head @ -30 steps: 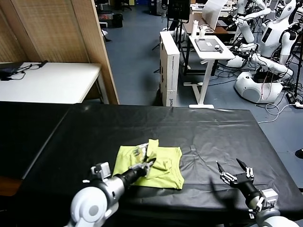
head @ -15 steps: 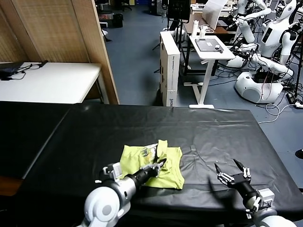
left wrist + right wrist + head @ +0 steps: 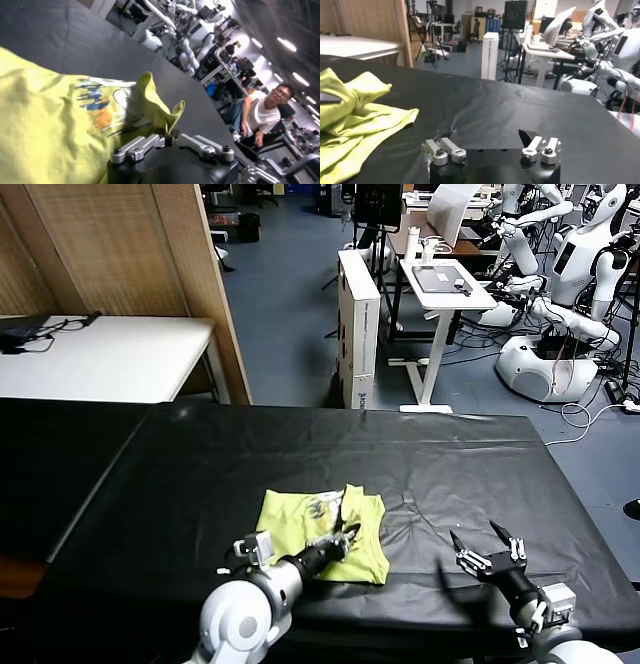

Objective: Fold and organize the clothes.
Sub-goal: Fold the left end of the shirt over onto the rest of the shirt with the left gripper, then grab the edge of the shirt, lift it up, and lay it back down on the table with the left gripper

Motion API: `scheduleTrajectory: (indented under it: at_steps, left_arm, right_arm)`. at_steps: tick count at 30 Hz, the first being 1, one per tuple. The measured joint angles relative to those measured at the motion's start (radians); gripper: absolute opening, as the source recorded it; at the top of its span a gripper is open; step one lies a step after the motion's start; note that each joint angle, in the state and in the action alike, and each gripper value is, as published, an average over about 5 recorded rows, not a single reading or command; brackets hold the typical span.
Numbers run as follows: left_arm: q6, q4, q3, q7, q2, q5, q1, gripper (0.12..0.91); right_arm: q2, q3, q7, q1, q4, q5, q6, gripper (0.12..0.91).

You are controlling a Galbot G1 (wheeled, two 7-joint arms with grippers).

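**T-shirt bunched on the black table**

T-shirt (image 3: 322, 525), lime yellow-green, lies crumpled on the black table (image 3: 180, 474) near its front edge. Left gripper (image 3: 345, 536) sits on the shirt's front part at a raised fold; whether it pinches cloth I cannot tell. Right gripper (image 3: 484, 546) hovers beside the shirt, fingers spread, touching nothing.

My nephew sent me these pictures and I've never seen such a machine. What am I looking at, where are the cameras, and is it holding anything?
It is a two-armed robot meant to fold clothes. The wide picture comes from a camera on its head, looking down at a black table. The other two come from cameras on its wrists. A crumpled yellow-green T-shirt lies on the table. The left gripper sits at a raised fold of the shirt; whether it grips it, I cannot tell. The right gripper waits over bare table, fingers open, holding nothing.
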Motion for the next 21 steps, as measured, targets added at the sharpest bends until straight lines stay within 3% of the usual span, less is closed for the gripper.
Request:
scheduleTrajectory:
  at_steps: [7, 10, 13, 21]
  left_arm:
    - [-0.002, -0.018, 0.006, -0.001, -0.038, 0.026, 0.029, 0.716]
    - [-0.002, -0.029, 0.01, -0.002, -0.053, 0.036, 0.037, 0.856]
    - [-0.002, -0.045, 0.003, -0.003, -0.057, 0.039, 0.044, 0.9]
    - [-0.037, -0.093, -0.048, 0.008, -0.02, 0.084, 0.059, 0.907]
  right_arm:
    - [-0.044, -0.023, -0.031, -0.015, 0.031, 0.0, -0.007, 0.907]
    - [-0.069, -0.042, -0.037, -0.008, 0.044, 0.0, -0.006, 0.907]
    - [-0.094, -0.072, -0.051, 0.004, 0.053, -0.003, -0.008, 0.907]
    - [-0.147, -0.189, -0.098, 0.076, 0.036, -0.022, -0.009, 0.907]
